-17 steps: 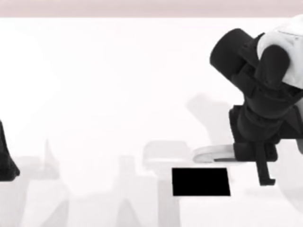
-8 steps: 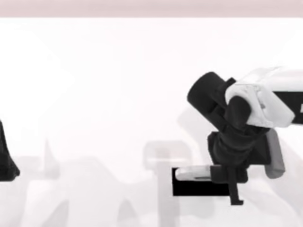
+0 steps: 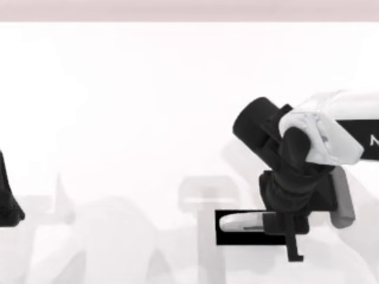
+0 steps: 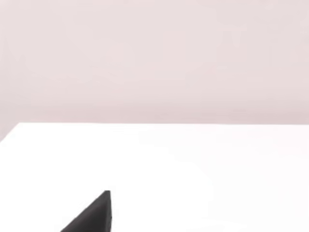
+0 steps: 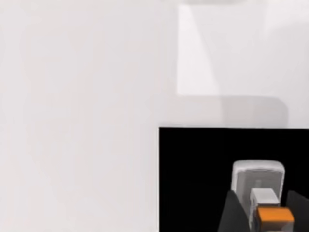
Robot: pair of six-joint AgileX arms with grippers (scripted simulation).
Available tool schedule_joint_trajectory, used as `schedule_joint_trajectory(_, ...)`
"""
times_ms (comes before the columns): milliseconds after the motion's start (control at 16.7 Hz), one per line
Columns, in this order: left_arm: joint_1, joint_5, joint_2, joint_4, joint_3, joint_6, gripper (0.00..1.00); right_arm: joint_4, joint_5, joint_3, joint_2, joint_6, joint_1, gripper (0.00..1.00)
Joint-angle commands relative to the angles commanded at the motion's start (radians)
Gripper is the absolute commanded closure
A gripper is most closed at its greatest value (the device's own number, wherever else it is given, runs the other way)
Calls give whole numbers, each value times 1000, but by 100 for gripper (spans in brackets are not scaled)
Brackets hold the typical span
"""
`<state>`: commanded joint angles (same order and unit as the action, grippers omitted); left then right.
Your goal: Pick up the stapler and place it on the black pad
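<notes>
Top view: right gripper clamps the stapler over the black pad, near the desk's front edge; left gripper parked at the left edge, finger state unclear.
Left wrist view: bare desk.
Right wrist view: stapler between the fingers, above the pad.

Stapler: white to light grey, with a thin dark slit along its side and an orange block at the gripped end, lying against the solid black pad. Right gripper, over the pad: black, on a white-shelled arm. Table: plain white, with pale grey shadows beside the pad.
</notes>
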<state>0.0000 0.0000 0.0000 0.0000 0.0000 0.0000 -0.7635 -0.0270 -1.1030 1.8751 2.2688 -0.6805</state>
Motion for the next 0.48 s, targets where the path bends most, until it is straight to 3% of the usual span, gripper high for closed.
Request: schedule_joint_trajectory(480, 0, 0, 0, 0, 0, 0, 0, 0, 0, 0, 0, 0, 0, 17)
